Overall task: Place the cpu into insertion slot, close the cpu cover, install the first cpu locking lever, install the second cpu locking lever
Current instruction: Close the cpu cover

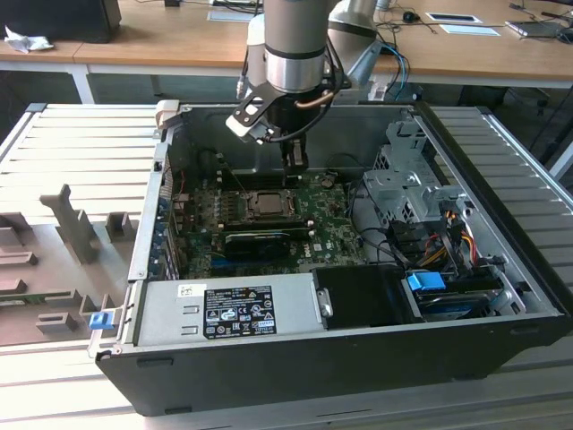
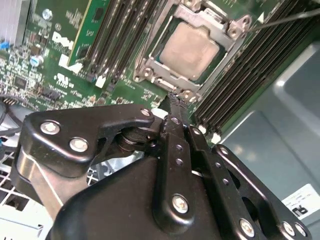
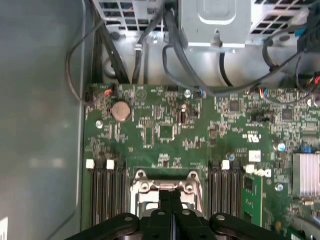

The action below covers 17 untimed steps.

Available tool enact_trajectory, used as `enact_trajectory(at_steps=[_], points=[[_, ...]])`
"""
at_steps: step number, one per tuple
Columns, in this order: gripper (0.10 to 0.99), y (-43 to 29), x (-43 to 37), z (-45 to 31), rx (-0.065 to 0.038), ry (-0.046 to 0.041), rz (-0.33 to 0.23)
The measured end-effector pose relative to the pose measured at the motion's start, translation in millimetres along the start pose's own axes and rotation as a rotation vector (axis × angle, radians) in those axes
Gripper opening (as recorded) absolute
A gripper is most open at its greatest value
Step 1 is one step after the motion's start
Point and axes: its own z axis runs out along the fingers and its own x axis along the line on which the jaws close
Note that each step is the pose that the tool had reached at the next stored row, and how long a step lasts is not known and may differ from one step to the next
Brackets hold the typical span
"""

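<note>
Narrowed right down, its two black tips pressed together with nothing between them, the end effector (image 1: 294, 163) hangs inside the open computer case (image 1: 269, 358) that lies on the slatted grey bench (image 1: 81, 134). In the second wrist view its tips (image 2: 174, 98) sit just at the edge of the socket, close to the cpu cover (image 2: 147, 65). The cpu (image 2: 190, 50) lies flat in the socket, its dull silver top showing through the cover's square window, and the cover looks lowered around it. A thin metal lever (image 2: 287, 16) sticks out past one corner of the socket. Dark memory slots (image 2: 107, 45) flank the socket on the green motherboard (image 3: 165, 132).
</note>
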Motion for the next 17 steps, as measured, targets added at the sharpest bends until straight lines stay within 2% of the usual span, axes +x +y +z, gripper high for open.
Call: enact_trajectory(at_steps=[3,9,14,17], points=[[0.106,-4.9,0.1,0.2,0.000,0.0002,0.000],[0.106,-7.0,0.1,2.4,0.000,0.0002,0.000],[0.106,-10.5,0.2,6.4,0.001,0.0000,0.000],[0.106,-13.3,0.2,12.0,0.001,0.0002,-0.001]])
